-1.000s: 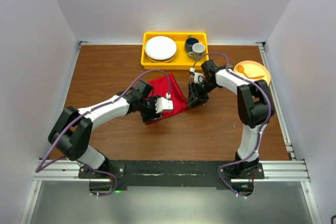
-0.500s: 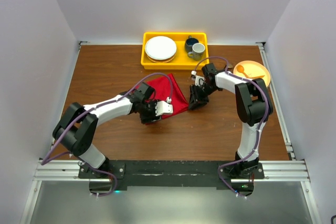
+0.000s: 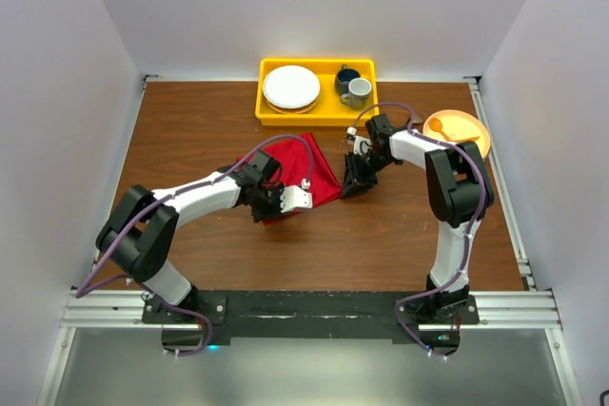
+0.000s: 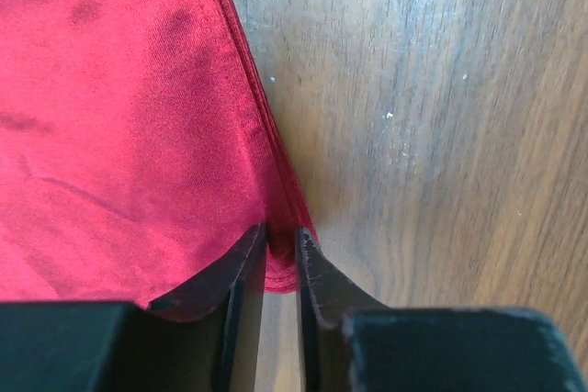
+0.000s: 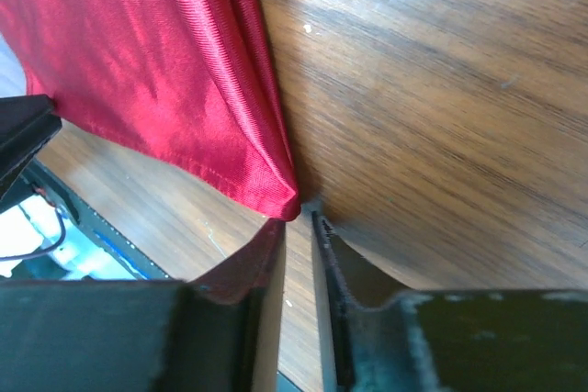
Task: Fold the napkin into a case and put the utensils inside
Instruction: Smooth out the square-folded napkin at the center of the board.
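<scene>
Brown wooden worktop point(image 3: 190, 121), boxed in by pale walls point(image 3: 314, 7). At the far edge, a yellow tray point(image 3: 324, 119) holding stacked white plates point(image 3: 291, 87) on its left and 2 mugs on its right: 1 dark blue point(image 3: 345, 76), 1 grey point(image 3: 359, 91), touching. Right of the tray, apart from it, an orange plate point(image 3: 468, 132) lying flat.

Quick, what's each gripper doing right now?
Left gripper: jaws closing on a corner of the napkin.
Right gripper: jaws almost together at another napkin corner; a grip cannot be told.
</scene>
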Tool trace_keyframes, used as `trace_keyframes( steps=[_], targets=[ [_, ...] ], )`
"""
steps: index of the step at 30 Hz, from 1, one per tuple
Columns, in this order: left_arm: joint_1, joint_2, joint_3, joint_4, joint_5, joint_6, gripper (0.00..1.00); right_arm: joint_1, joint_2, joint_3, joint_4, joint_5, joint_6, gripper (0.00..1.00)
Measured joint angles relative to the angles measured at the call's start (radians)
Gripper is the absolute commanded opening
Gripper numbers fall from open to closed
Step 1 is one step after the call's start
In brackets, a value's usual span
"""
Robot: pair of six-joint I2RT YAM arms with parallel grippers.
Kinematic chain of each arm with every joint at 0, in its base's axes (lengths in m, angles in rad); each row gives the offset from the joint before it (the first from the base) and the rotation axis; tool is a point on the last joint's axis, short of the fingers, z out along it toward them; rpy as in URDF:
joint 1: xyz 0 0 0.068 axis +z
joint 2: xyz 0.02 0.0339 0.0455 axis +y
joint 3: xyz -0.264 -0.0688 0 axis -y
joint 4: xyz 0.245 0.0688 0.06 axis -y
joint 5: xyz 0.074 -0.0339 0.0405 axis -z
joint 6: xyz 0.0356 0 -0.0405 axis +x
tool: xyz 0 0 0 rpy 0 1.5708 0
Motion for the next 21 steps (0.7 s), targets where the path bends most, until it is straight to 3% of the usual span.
trace_keyframes(
  steps=[7,21],
  targets=[
    [0.0,0.0,0.0,0.0,0.0,-0.002,0.0,-0.003,0.0,0.0,-0.002,-0.017,-0.004,0.28],
    [0.001,-0.023,0.013,-0.011,-0.006,-0.006,0.0,-0.003,0.0,0.0,-0.016,-0.021,-0.038,0.28]
  ],
)
